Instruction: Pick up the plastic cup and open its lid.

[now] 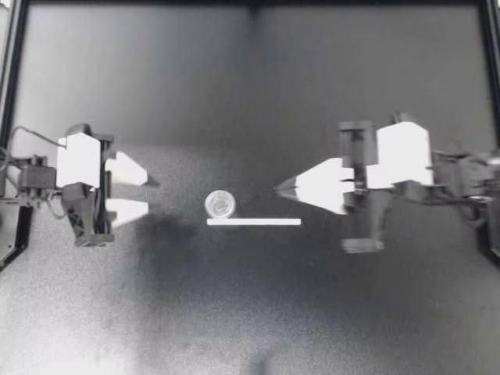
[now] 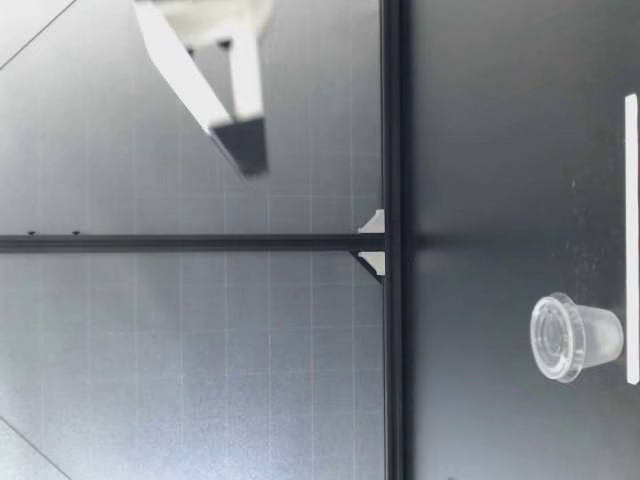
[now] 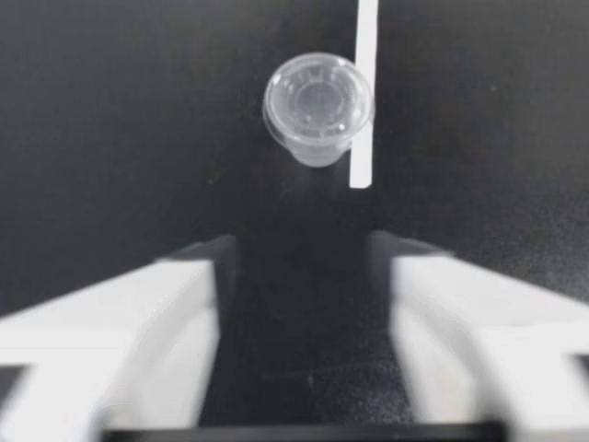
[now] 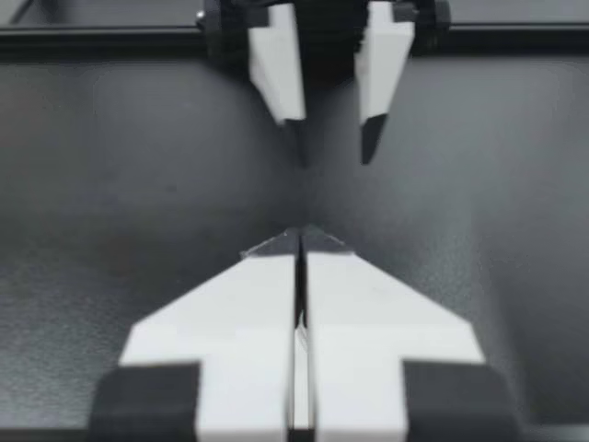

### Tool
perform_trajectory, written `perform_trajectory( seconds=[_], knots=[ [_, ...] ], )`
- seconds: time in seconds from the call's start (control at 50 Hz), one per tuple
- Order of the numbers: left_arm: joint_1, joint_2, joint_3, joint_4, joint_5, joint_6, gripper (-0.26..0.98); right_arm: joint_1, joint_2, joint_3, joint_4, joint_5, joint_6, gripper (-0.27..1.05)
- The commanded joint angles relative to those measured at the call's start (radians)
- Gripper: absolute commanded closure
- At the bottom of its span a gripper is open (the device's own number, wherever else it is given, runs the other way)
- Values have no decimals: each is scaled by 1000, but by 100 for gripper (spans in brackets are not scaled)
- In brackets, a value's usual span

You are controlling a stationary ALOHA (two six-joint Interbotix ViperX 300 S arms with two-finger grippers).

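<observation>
A: Surface status?

B: Dark matte table (image 1: 250, 328) with black frame rails along its edges. Two items sit on it, both near the middle.

A: Which?

B: A clear plastic cup (image 1: 220, 205), upright, lid (image 3: 317, 97) on. And a thin white strip (image 1: 254, 222) lying flat.

A: Relation?

B: The cup stands just beside the strip, at its left end in the top view. In the low view the strip lies nearer that camera than the cup. Can't tell if they touch.

A: Cup shape?

B: Widest at the lid, tapering to the base. The base is flat on the table.
</observation>
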Motion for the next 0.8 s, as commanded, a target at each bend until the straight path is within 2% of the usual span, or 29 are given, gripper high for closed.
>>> perform_trajectory(
  seconds=[0.0, 0.28, 0.62, 0.78],
  knots=[
    [5, 25, -23, 3, -43, 5, 10, -12, 28, -49, -2, 5, 2, 96],
    [-3, 184, -43, 21, -222, 14, 12, -12, 130, -144, 0, 98, 2, 96],
    [-14, 371, -144, 31, -273, 15, 12, -17, 229, -225, 0, 206, 2, 97],
    [-14, 419, -169, 29, -308, 15, 13, -17, 265, -259, 0, 238, 0, 97]
  ],
)
